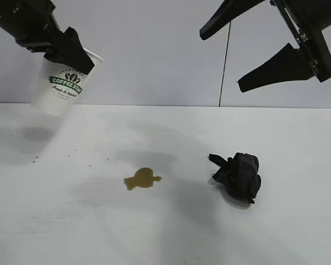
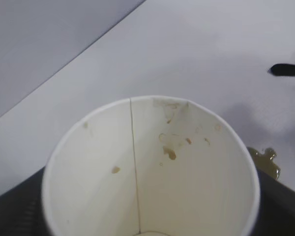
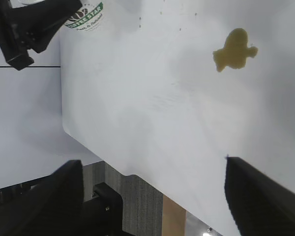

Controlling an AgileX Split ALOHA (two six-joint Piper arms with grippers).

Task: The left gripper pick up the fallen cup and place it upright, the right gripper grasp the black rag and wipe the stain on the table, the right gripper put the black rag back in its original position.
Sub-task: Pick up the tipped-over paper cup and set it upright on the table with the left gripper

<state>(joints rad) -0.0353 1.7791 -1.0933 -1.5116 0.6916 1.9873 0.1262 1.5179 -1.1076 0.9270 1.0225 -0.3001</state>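
Note:
The white cup (image 1: 62,84) with its green COFFEE band hangs tilted above the table's (image 1: 55,221) far left, its shadow below it. My left gripper (image 1: 80,58) is shut on the cup at its rim end. In the left wrist view the cup's (image 2: 152,172) spotted inside fills the frame between the two black fingers (image 2: 285,206). The yellowish-brown stain (image 1: 142,179) lies mid-table, and the black rag (image 1: 240,175) sits bunched to its right. My right gripper (image 1: 220,62) hovers open high above the rag, holding nothing. The right wrist view shows the stain (image 3: 234,49) and cup (image 3: 86,17).
A pale wall with a vertical seam (image 1: 225,66) stands behind the table. The right wrist view shows the table's edge (image 3: 88,147) with dark frame parts (image 3: 108,201) and floor below it. Small dark specks (image 1: 74,150) dot the table near the cup's shadow.

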